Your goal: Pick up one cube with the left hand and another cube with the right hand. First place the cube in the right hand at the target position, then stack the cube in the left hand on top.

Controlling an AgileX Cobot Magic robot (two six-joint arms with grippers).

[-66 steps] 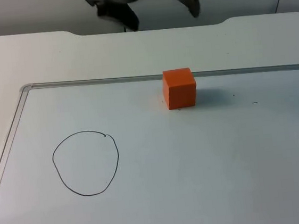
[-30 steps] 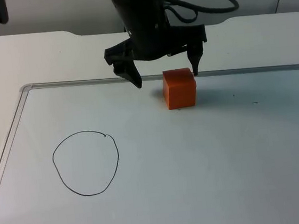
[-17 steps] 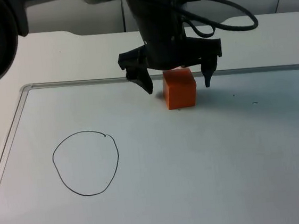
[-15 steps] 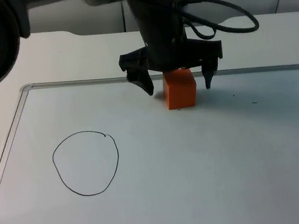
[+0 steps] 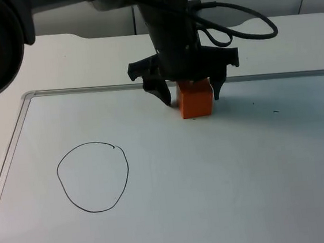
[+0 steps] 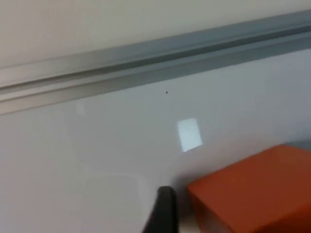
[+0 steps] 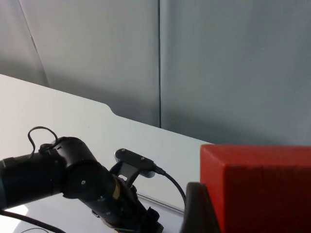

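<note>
At the whiteboard's (image 5: 173, 172) far edge, risks I see:
Left gripper (image 5: 191, 97): open astride orange cube (image 5: 195, 99); off-centre closing could shove it.
Right gripper (image 7: 214, 213): clamps red cube (image 7: 262, 187); could slip.

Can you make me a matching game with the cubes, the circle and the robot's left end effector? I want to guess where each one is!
Things:
1. orange cube
2. red cube
3. drawn circle
4. left end effector

Places or states:
A. held up in the air by the right end effector
B. open, one finger on each side of a cube
C. resting on the whiteboard near its far rim
D. a black line with nothing inside it

Pairs: 1-C, 2-A, 3-D, 4-B
</note>
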